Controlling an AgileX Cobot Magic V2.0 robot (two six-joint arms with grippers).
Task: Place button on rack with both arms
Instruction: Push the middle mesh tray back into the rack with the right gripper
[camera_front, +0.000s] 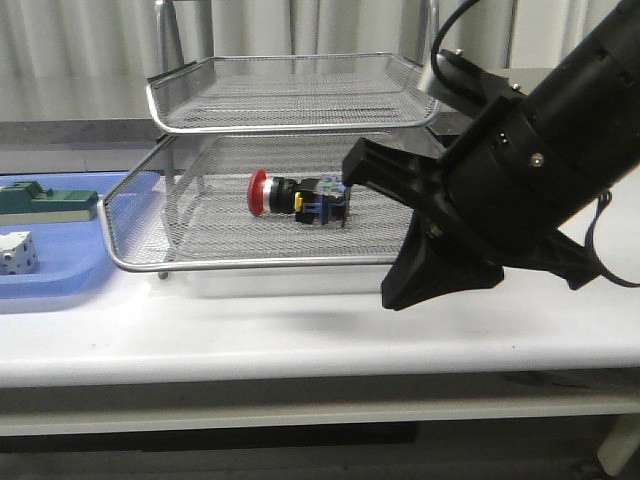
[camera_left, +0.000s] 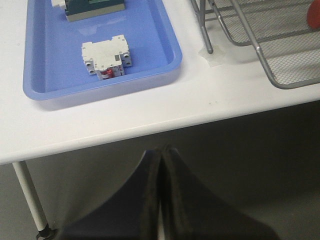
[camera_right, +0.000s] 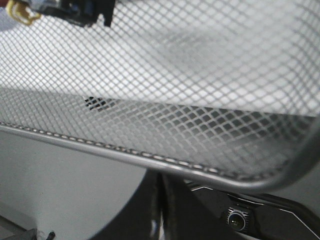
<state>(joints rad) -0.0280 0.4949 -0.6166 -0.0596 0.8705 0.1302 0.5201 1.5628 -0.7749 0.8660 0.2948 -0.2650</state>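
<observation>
The red-capped push-button switch lies on its side at frame centre in the silver wire-mesh rack's lower tray. Both black grippers, left and right, are pressed together, empty. No writing is readable.

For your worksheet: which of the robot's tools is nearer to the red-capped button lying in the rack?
Right. The right tool is beside the rack, just right of the button. The left tool hangs off the table's front edge, near the blue tray.
</observation>
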